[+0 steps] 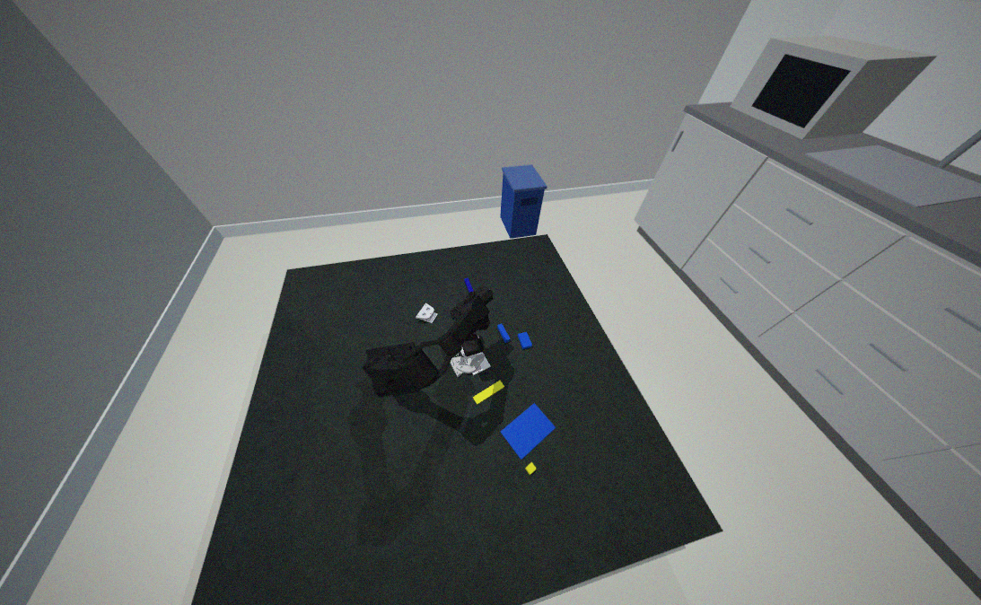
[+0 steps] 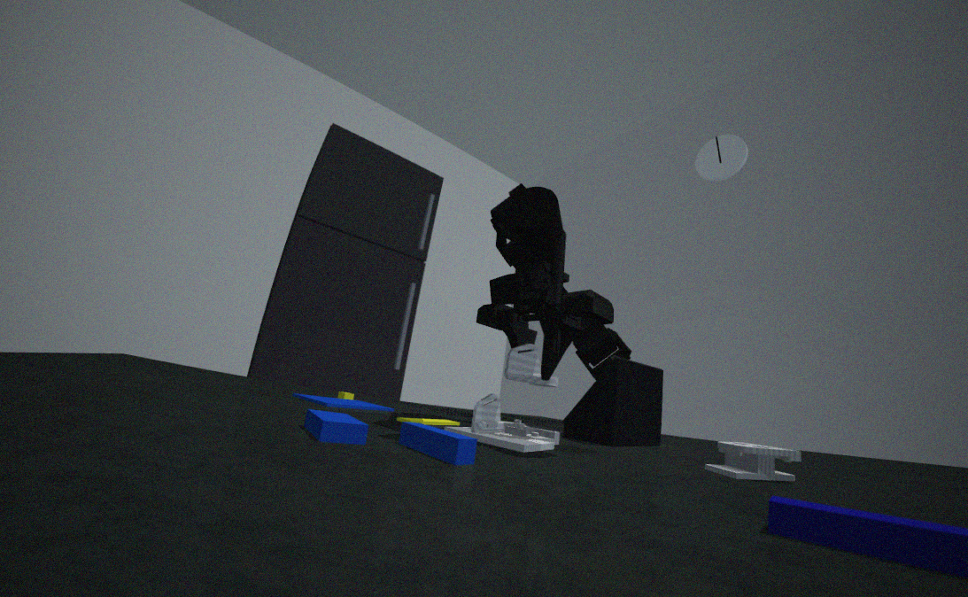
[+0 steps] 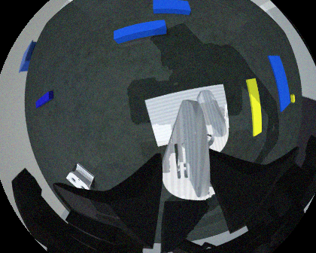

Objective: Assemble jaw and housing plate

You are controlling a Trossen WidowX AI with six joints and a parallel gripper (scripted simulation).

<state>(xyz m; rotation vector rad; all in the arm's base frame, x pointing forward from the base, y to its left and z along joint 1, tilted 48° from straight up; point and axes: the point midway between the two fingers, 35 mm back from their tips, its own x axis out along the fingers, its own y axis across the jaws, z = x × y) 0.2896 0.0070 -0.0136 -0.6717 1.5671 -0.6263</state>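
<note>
My gripper (image 2: 538,354) (image 3: 181,156) is shut on the free white jaw (image 2: 523,365) (image 3: 194,139). The jaw is held above the white base plate (image 1: 482,363) (image 2: 531,445) (image 3: 159,109), with a visible gap below it in the exterior view. The other jaw (image 2: 485,415) (image 3: 215,114) stands on the base plate. Low stubs show on the base in the exterior view; the held jaw hides part of the base from the wrist view, and I cannot tell the free pin apart. The white housing plate piece (image 1: 425,312) (image 2: 750,475) (image 3: 80,177) lies apart from the base.
Two blue blocks (image 1: 503,333) (image 2: 437,445) (image 3: 140,32) lie near the base. A yellow bar (image 1: 488,391) (image 3: 255,109) lies beside it. Further out are a flat blue panel (image 1: 527,430), a small yellow cube (image 1: 530,468) and a dark blue bar (image 2: 880,537) (image 3: 44,99).
</note>
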